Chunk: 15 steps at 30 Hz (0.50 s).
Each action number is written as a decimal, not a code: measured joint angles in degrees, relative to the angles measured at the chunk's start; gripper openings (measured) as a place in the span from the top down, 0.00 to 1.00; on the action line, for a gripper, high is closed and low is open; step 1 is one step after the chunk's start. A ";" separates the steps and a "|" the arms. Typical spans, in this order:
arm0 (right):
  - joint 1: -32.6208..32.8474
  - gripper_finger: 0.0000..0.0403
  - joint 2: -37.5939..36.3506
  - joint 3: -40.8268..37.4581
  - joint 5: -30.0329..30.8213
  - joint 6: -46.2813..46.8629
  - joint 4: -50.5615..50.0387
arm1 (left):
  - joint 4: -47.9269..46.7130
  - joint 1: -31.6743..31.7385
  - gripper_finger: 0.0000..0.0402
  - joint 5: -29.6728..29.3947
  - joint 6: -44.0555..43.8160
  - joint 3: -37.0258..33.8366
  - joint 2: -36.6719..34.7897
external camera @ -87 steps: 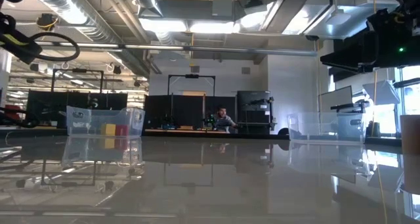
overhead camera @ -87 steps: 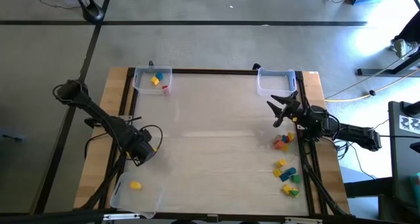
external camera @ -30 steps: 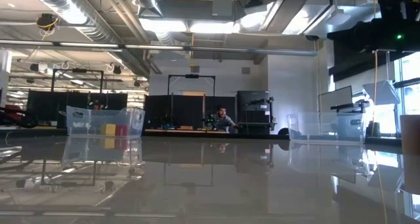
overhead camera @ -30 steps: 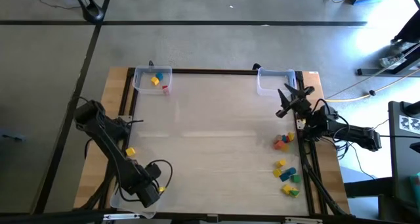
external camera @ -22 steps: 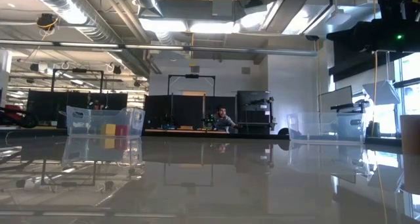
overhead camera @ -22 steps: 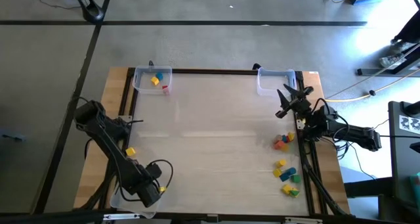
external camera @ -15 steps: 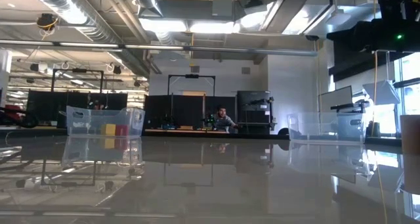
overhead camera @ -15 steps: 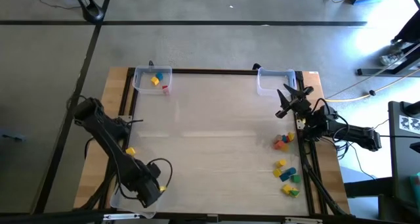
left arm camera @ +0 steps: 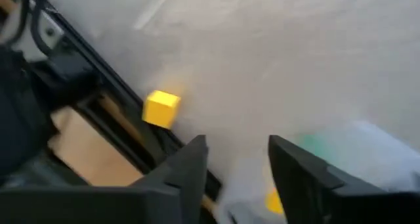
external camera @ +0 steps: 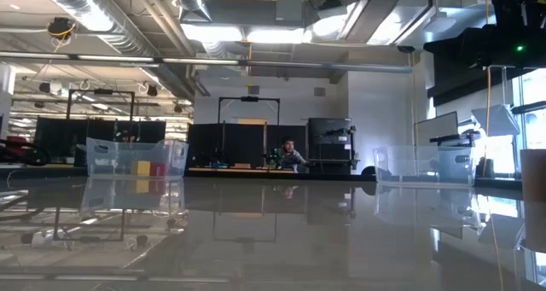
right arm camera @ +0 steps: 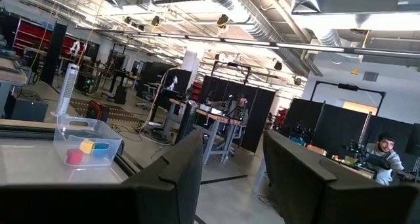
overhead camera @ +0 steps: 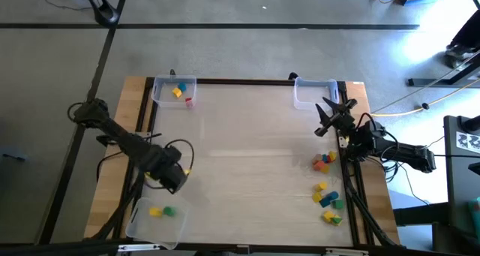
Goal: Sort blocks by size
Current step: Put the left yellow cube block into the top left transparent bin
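The bench has a pale, glossy top edged with bare wood. The blocks, tiny wooden cubes in red, orange, yellow, blue and green, lie scattered along its right edge. Three clear plastic trays stand on it. The near-left tray holds a yellow and a green cube; the far-left tray holds yellow and red ones; the far-right tray shows no contents. The left tool hangs above the bench near the near-left tray, its fingers parted and grasping nothing. The right tool hovers beyond the scattered cubes, likewise released.
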 joint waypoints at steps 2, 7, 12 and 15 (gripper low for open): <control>0.00 0.60 0.01 0.00 0.00 0.00 0.13 | 0.06 2.37 0.73 0.81 3.77 -3.57 0.17; 0.00 0.60 0.00 0.00 0.14 -0.40 2.08 | 0.04 5.67 0.88 8.70 10.77 -12.76 0.20; 0.00 0.60 0.01 0.00 0.24 -0.08 1.84 | 4.44 5.77 0.98 11.78 15.90 -20.74 0.20; 0.00 0.60 0.01 0.00 0.46 1.01 1.77 | 10.61 6.03 0.99 14.92 18.39 -25.65 0.20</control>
